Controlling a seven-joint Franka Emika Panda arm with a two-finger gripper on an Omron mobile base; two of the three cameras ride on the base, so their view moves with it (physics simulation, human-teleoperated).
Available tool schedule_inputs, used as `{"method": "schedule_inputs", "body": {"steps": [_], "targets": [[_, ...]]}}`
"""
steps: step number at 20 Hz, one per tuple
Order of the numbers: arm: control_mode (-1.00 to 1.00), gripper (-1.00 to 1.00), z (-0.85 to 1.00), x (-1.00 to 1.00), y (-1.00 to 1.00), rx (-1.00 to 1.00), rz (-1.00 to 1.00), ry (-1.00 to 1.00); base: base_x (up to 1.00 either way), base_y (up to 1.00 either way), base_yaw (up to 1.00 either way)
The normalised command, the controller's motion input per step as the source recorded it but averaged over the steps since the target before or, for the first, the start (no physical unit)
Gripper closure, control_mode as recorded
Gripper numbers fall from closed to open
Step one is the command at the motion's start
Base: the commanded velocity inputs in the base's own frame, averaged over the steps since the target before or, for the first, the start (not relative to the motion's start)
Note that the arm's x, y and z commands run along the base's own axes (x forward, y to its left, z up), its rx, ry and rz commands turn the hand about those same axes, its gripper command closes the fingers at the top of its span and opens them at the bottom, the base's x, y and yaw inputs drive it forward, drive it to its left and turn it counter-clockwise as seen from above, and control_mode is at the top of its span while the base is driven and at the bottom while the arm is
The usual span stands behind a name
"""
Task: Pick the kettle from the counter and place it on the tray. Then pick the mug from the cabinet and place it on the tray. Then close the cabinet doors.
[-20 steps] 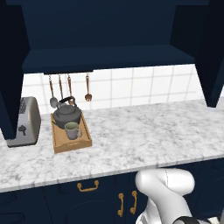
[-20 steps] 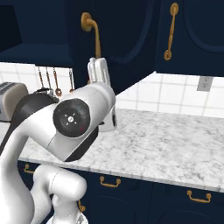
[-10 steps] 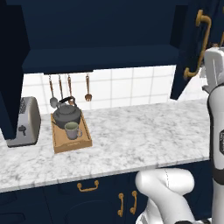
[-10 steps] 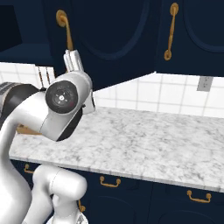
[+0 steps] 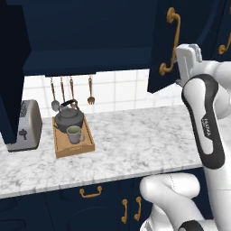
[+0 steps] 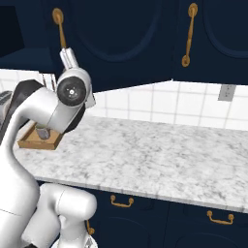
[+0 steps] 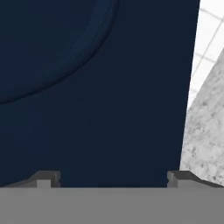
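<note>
The dark grey kettle (image 5: 68, 118) and the small mug (image 5: 74, 134) both stand on the wooden tray (image 5: 63, 150) on the marbled counter (image 5: 135, 140). Above them the navy cabinet (image 5: 85, 61) gapes, its shelf bare. Its right door (image 5: 163, 54), with a brass handle (image 5: 172, 41), hangs partly swung in. My gripper (image 7: 111, 179) is open and pressed close to that door's panel (image 7: 96, 96), its fingertips (image 7: 44, 178) wide apart with nothing between them. The left door (image 5: 11, 85) stands open, edge-on.
A silver toaster (image 5: 25, 126) sits left of the tray. Utensils (image 5: 71, 88) hang on the tiled wall behind. A neighbouring navy cabinet (image 6: 213, 38) is shut to the right. Lower navy cabinets with brass handles (image 5: 91, 192) run beneath the counter.
The right cabinet door has swung leftward toward shut, and my arm has followed it, coming further into the left base view. Kettle, mug and tray have stayed put.
</note>
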Motion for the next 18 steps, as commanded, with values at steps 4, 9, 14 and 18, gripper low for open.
{"method": "schedule_inputs", "body": {"steps": [4, 9, 14, 18], "targets": [[-1.0, -1.0, -0.05, 0.99, 0.36, 0.0, 0.03, 0.06, 0.0, 0.0, 0.0], [-1.0, -1.0, -0.02, 0.89, 0.13, -0.03, -0.02, 0.03, 0.0, 0.0, 0.0], [-1.0, -1.0, -0.01, 0.72, -0.09, -0.1, -0.19, 0.02, 0.0, 0.0, 0.0], [-1.0, -1.0, -0.04, 0.66, -0.15, -0.03, -0.16, 0.06, 0.0, 0.0, 0.0]]}}
